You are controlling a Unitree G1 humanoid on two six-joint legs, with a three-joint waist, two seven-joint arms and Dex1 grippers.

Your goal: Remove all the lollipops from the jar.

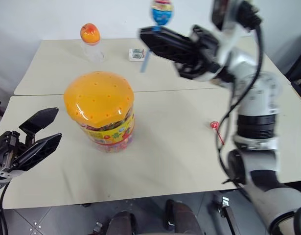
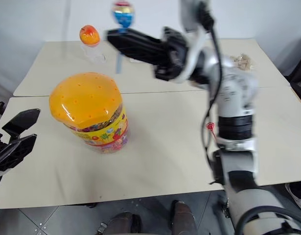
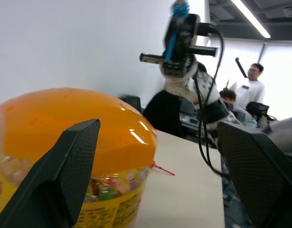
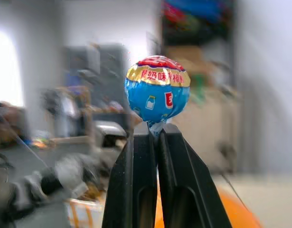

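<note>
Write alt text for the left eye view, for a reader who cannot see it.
The right gripper, raised above the table, is shut on a blue lollipop by its stick. The jar stands below with its lid on, a red lollipop lies to its right, and the open left gripper waits beside it.

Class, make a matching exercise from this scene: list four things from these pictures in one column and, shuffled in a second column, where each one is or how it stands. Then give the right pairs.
Things:
1. blue lollipop
2. red lollipop
3. jar
4. left gripper

Places or states:
A. lying on the table beside the right arm
B. standing on the table with its orange lid on
C. fingers spread open, holding nothing
D. pinched by its stick in the right gripper, raised above the table

Pairs: 1-D, 2-A, 3-B, 4-C
</note>
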